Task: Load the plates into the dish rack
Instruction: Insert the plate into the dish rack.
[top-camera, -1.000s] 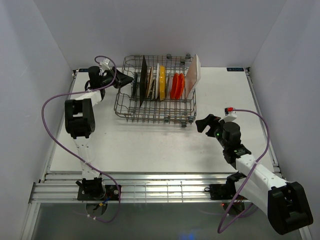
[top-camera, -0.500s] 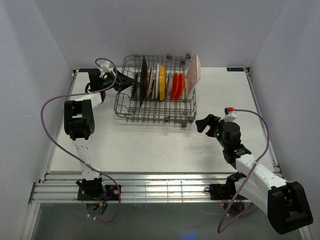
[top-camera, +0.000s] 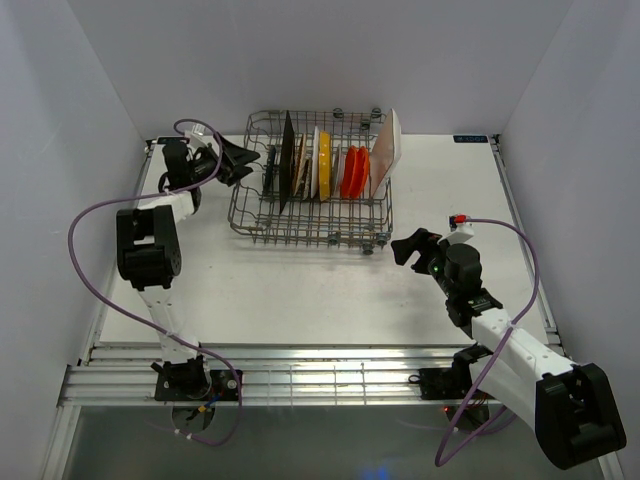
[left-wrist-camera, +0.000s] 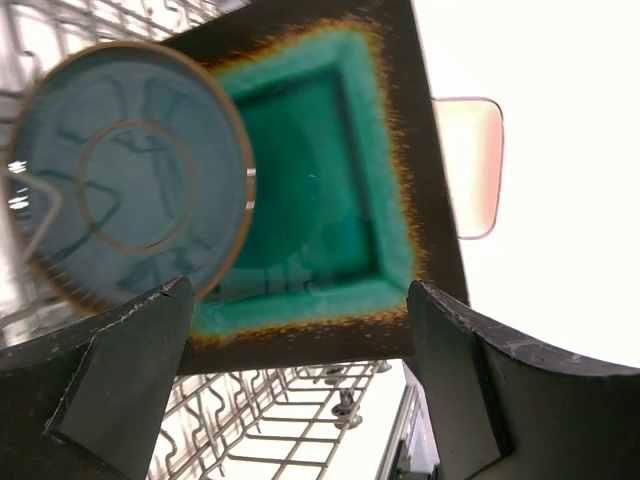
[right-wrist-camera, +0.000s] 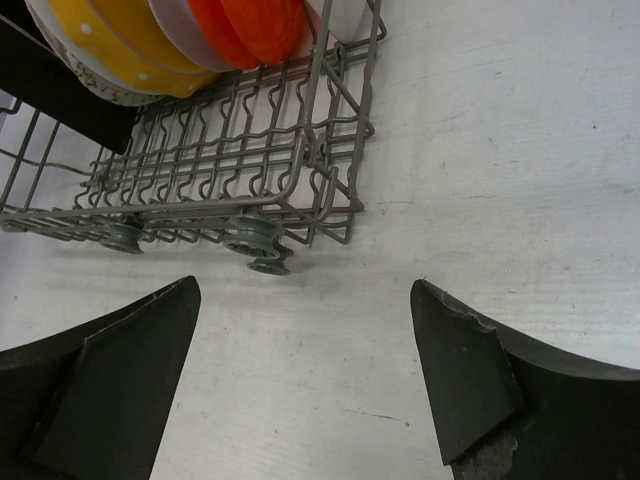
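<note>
The dish rack (top-camera: 310, 215) stands at the table's back centre with several plates upright in it: a dark square one (top-camera: 288, 150), a yellow one (top-camera: 324, 160), an orange-red one (top-camera: 352, 172) and a white rectangular one (top-camera: 388, 150). My left gripper (top-camera: 243, 162) hangs open just off the rack's left end. In its wrist view the round dark teal plate (left-wrist-camera: 130, 230) stands in front of the square teal brown-rimmed plate (left-wrist-camera: 330, 180), beyond the open left gripper (left-wrist-camera: 300, 290), which holds nothing. My right gripper (top-camera: 408, 248) is open over bare table near the rack's front right corner (right-wrist-camera: 330, 215).
The rack rests on small grey wheels (right-wrist-camera: 250, 245). Purple cables (top-camera: 90, 215) loop off both arms. White walls close the table on three sides, and an aluminium rail (top-camera: 300, 385) runs along the near edge.
My left gripper has opened wide and drawn back a little to the left from the rack's end. The right arm has not moved.
</note>
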